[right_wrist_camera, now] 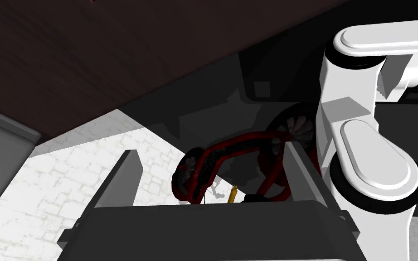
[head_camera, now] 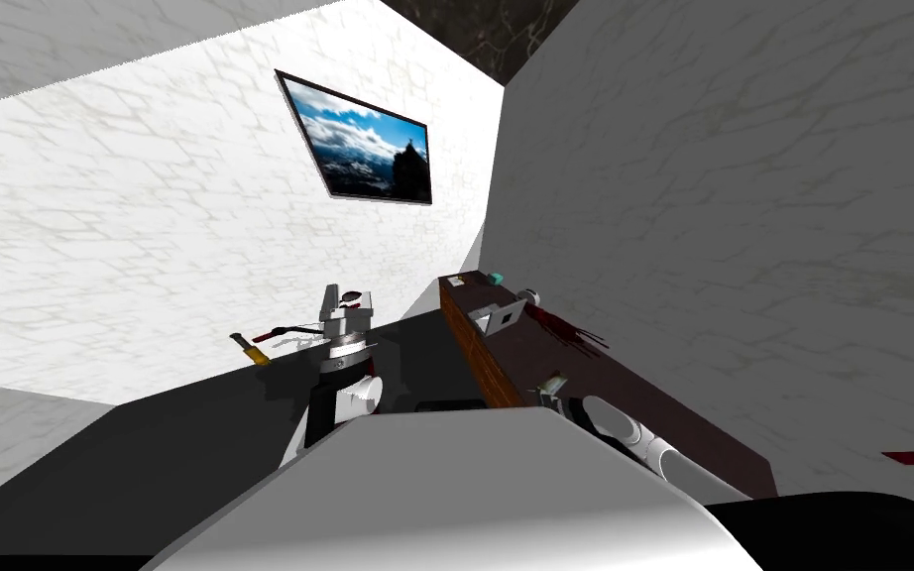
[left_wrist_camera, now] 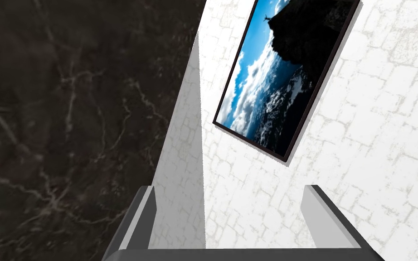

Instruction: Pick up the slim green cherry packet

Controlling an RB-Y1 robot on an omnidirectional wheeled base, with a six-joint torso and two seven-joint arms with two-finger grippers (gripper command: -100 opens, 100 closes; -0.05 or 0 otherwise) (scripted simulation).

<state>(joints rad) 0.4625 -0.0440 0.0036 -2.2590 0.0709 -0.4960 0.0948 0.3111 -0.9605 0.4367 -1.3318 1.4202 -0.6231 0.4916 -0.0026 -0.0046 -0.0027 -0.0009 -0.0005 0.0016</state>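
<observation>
Framed sea-and-sky picture (head_camera: 361, 139) on white brick wall. Long dark brown wooden counter (head_camera: 524, 362) along right wall; on top are a small teal item (head_camera: 495, 279), a white open box (head_camera: 500, 317) and red streaks (head_camera: 566, 335). Red-framed tricycle (right_wrist_camera: 217, 156) with black wheels, yellow-handled thing (head_camera: 250, 349) beside it.

Along the right wall, a long dark-brown counter (head_camera: 643, 411) carries a teal item (head_camera: 494, 279), a white box (head_camera: 498, 317), a white cylinder (head_camera: 529, 296) and dark red streaks (head_camera: 569, 335).
</observation>
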